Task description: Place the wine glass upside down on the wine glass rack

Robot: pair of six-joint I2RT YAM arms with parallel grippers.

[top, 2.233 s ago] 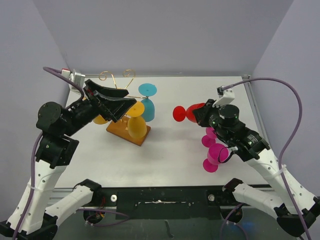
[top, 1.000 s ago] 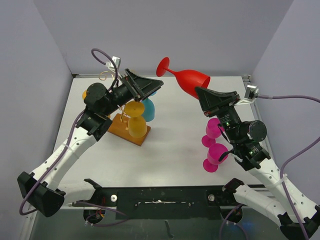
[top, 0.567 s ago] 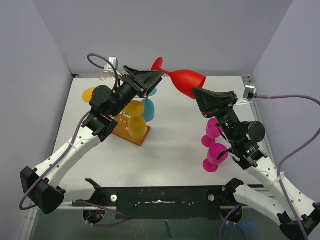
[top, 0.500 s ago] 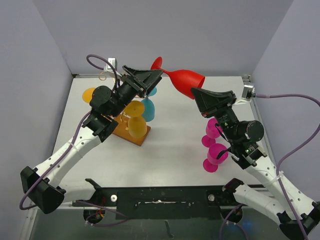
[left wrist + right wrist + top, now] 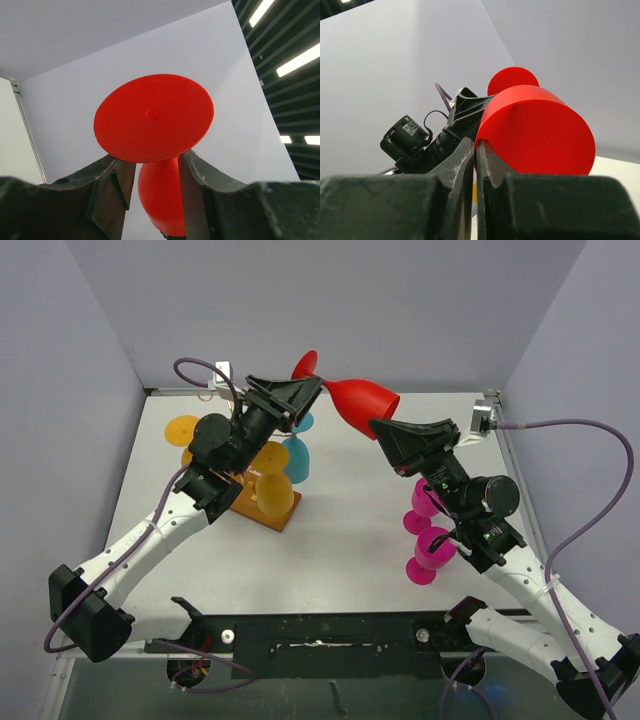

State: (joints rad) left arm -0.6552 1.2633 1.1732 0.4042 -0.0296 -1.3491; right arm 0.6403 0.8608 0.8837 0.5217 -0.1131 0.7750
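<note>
**Top view:** The red glass is in the air over the back of the tabletop. It is tilted, with the foot up to the left and the bowl down to the right. It is clear of the rack, which stands at back left. The right jaws grip the bowl's rim, and the left jaws sit at the stem just under the foot. Yellow glasses and a blue glass hang foot-up on the rack. Pink glasses sit on the tabletop beneath the right arm.

**Left wrist:** The glass's foot fills the centre. The left jaws stand apart, one finger on each side below the foot, with the bowl showing in the gap. The stem is hidden, so I cannot tell whether they touch it.

**Right wrist:** The right jaws are almost together, clamped on the bowl wall at its rim. The foot shows above the bowl, and the left arm is behind it.
</note>
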